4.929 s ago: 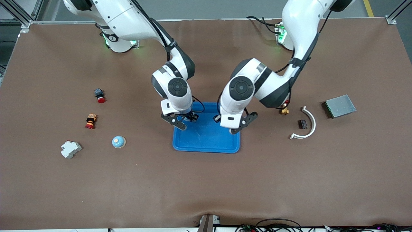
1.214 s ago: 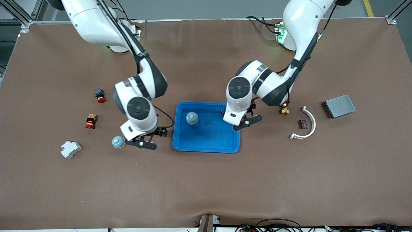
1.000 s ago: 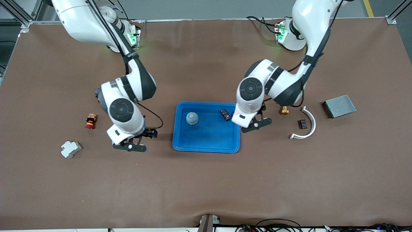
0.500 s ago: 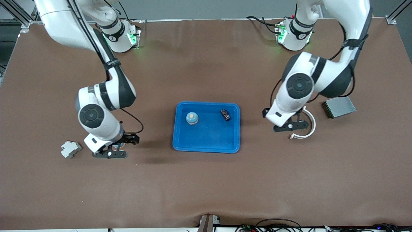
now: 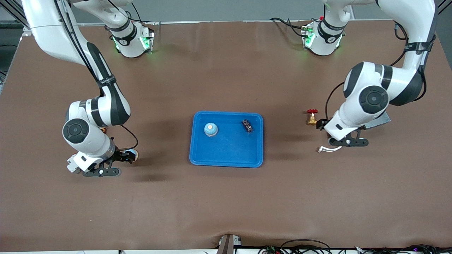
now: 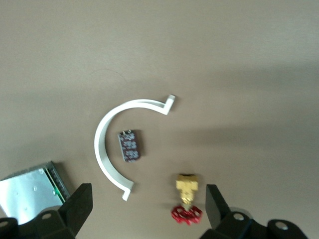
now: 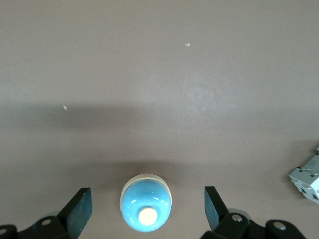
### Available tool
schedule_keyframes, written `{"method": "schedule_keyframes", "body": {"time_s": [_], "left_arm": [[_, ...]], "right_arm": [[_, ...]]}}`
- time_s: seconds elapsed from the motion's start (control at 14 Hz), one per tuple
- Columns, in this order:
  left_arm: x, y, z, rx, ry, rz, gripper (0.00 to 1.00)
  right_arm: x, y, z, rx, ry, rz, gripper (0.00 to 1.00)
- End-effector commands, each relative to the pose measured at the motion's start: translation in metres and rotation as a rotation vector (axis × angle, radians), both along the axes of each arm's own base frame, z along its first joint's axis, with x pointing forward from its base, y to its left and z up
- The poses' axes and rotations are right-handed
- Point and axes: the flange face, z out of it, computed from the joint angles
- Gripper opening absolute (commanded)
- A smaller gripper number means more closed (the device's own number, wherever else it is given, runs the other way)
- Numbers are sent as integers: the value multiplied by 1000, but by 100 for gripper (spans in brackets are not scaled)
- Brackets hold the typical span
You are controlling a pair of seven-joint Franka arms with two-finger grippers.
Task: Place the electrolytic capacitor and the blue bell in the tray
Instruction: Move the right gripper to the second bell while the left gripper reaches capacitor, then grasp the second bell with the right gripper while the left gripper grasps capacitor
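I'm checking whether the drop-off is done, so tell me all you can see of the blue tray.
The tray is a shallow bright-blue rectangle with rounded corners and a raised rim, plastic by its look. It lies flat on the brown table, midway between the two arms' ends. A blue bell with a pale top stands in it toward the right arm's end, and a small dark part lies toward the left arm's end, both in the half farther from the camera. Neither gripper is over it.

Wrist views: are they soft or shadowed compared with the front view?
Front view: sharp, evenly lit, faint arm shadows on the table beside the tray. Left wrist view: slightly soft, a broad shadow band across the mat near the white curved piece. Right wrist view: soft, a dark band above the blue bell.
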Motion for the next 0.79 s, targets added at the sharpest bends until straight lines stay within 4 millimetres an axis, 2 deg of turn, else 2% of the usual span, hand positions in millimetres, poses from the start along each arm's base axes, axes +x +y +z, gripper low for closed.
{"method": "schedule_keyframes", "body": {"time_s": [0.0, 0.07, 0.21, 0.29, 0.5, 0.71], "left_arm": [[-17, 14, -12, -7, -46, -7, 100], [-20, 26, -21, -15, -62, 6, 100], [-25, 29, -39, -38, -95, -7, 100], [-25, 39, -50, -46, -97, 8, 100], [-21, 39, -75, -70, -100, 6, 100], [-18, 49, -96, -84, -95, 21, 100]], "right_arm": [[-12, -1, -20, 19, -11, 13, 100], [-15, -2, -26, 32, 3, -2, 100], [-21, -3, -35, 75, 29, -44, 100], [-22, -3, -37, 80, 33, -43, 100], [-24, -16, -48, 80, 37, -33, 100], [-27, -23, -62, 83, 40, -29, 100]]}}
